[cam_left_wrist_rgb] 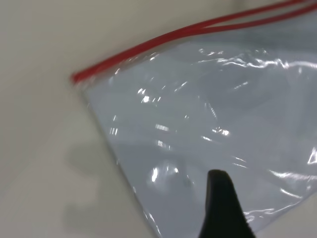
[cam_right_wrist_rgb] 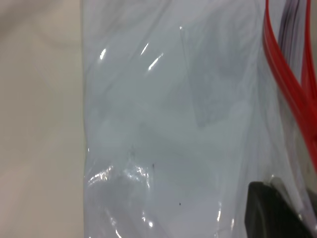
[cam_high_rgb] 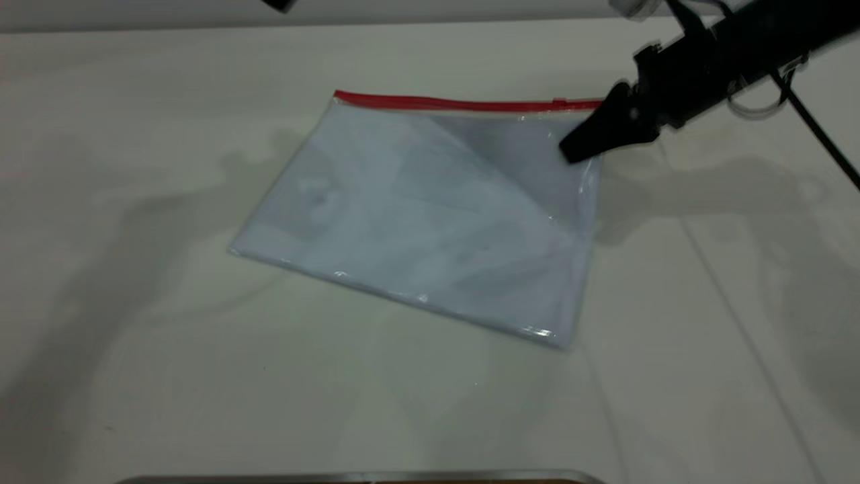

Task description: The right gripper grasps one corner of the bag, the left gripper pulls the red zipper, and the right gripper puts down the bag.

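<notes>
Bag [cam_high_rgb: 430,222]: flat clear plastic document pouch with white-bluish paper inside, lying on the white table [cam_high_rgb: 134,376] near its middle, turned at an angle
Red zipper [cam_high_rgb: 463,103]: thin bright red strip along the pouch's far long edge; in both wrist views it shows as two red lines that draw apart, so part of it looks unsealed
Corner of the bag [cam_high_rgb: 591,111]: where the red strip meets the short side at the exterior view's right; the plastic rises here while the near edge lies flat
Right gripper [cam_high_rgb: 581,144]: tapered black tip over that corner, reaching in from the upper right, touching or just above the plastic
Right jaws: they are shut, probably clamped on the corner; the tip reads as one dark wedge
Left gripper [cam_left_wrist_rgb: 220,208]: a single blunt black finger seen in its own wrist view, above the pouch's clear face, well short of the red strip; its jaws cannot be judged
Step in hand, as I judge it: securing the corner with the right gripper
Doing it well: pinch both plastic layers just beside the strip's end, keep the lift low so the paper stays put, and hold the strip taut for the pull
Hard to make out: the slider tab, perhaps a small red bump near the right end of the strip
Cut off: most of the left arm in the exterior view, only a dark scrap at the top edge
</notes>
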Motion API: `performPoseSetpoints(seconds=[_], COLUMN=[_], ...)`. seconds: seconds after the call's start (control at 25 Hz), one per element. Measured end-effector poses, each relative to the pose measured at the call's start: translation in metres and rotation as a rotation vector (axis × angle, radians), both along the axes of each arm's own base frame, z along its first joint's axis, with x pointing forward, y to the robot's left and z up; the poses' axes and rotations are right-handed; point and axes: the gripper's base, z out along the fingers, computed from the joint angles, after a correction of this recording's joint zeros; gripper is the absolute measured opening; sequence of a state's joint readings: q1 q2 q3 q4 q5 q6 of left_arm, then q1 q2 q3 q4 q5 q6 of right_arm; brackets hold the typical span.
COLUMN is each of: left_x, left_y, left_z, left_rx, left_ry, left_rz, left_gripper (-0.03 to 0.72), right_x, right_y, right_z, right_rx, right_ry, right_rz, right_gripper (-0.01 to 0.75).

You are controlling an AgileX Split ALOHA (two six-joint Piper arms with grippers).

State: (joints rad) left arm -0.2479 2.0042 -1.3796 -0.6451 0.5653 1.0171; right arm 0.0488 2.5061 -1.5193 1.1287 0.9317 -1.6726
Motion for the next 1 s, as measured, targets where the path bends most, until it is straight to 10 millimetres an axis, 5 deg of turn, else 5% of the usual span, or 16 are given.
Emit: performPoseSetpoints(seconds=[0.4, 0.64, 1.0], left_x=[0.025, 0.037, 0.047], left_y=[-0.040, -0.053, -0.062], left_z=[-0.026, -0.038, -0.039], left_rx=[-0.019, -0.059, -0.110], left_ry=[-0.151, -0.162, -0.161], left_rz=[-0.302, -0.367, -0.433], left_gripper=[0.517, 0.517, 0.517], right_x=[0.026, 0.033, 0.038], right_y=[0.038, 0.070, 0.079], right_z=[0.042, 0.053, 0.061], right_rx=[-0.236, -0.104, -0.004], right_ry=[-0.050, -0.193, -0.337], right_rz=[0.237, 0.221, 0.250], right_gripper=[0.033, 0.033, 0.033])
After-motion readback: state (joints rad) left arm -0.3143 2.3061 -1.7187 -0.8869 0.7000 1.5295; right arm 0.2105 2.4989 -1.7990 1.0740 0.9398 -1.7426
